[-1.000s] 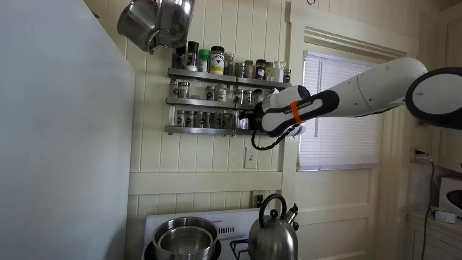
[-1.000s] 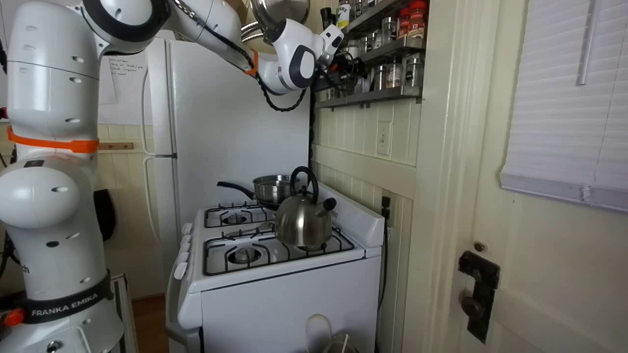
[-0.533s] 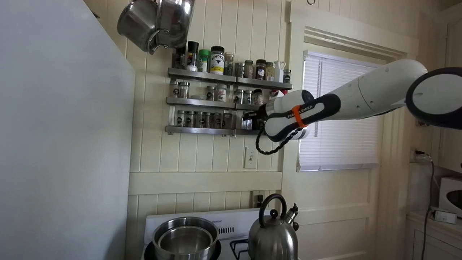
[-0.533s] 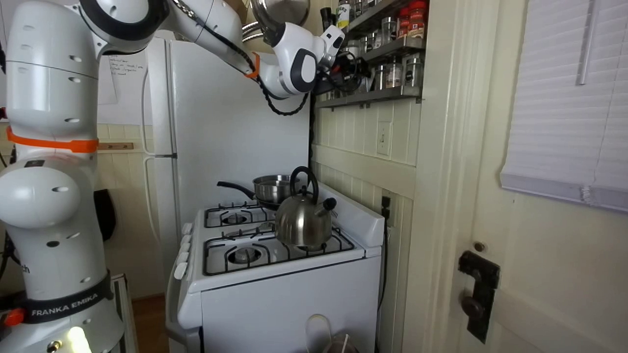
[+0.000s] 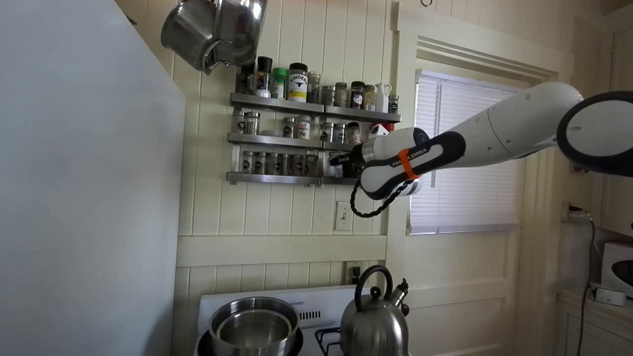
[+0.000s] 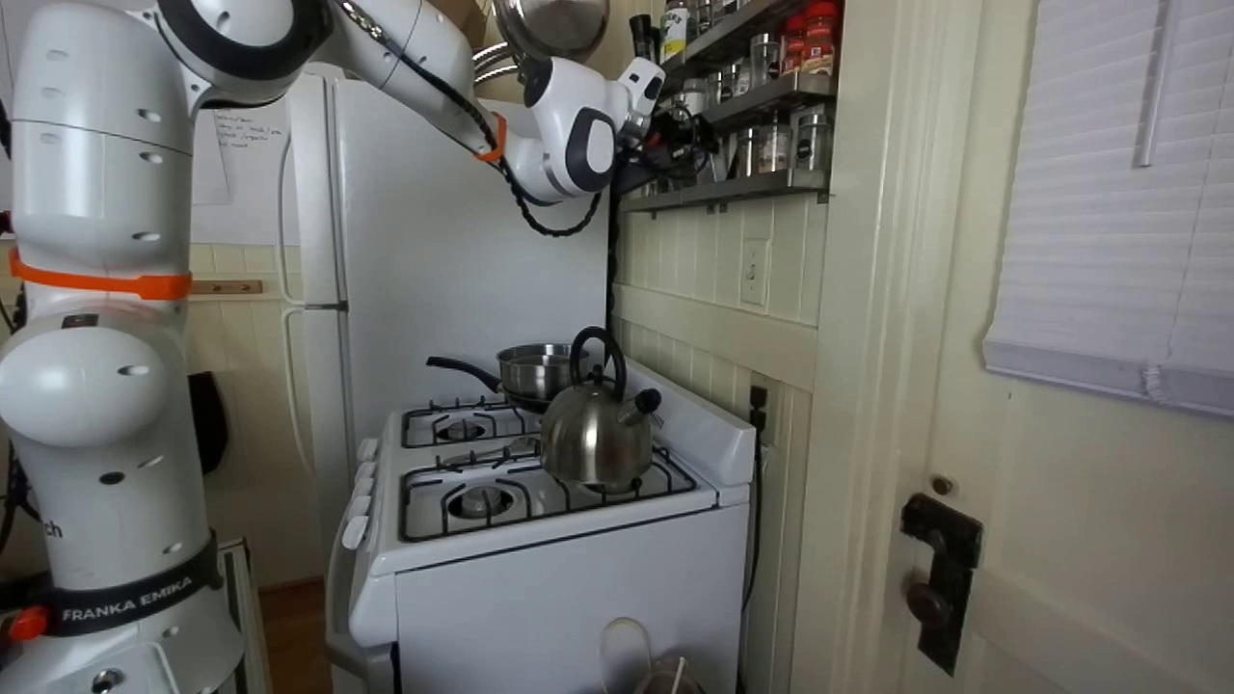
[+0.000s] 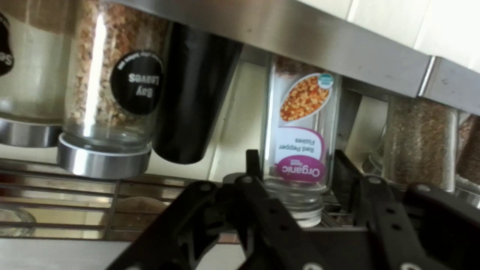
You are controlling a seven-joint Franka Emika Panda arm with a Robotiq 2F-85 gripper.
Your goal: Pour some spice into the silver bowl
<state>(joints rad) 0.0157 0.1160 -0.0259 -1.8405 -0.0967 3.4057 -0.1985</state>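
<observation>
The part-closed gripper clamps the red pepper jar, which could twist loose if its base snags the shelf lip at wrist-view twelve o'clock.

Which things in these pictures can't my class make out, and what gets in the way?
Red pepper flakes jar, base: wrist view, hidden by a steel shelf lip.
Leftmost black label, remainder: wrist view, cut by the left edge.
Silver bowl, underside: in an exterior view, cut by the bottom edge.
Silver bowl, part of its side: in an exterior view, behind the kettle.
Handwritten sheet, words: in an exterior view, too small.
</observation>
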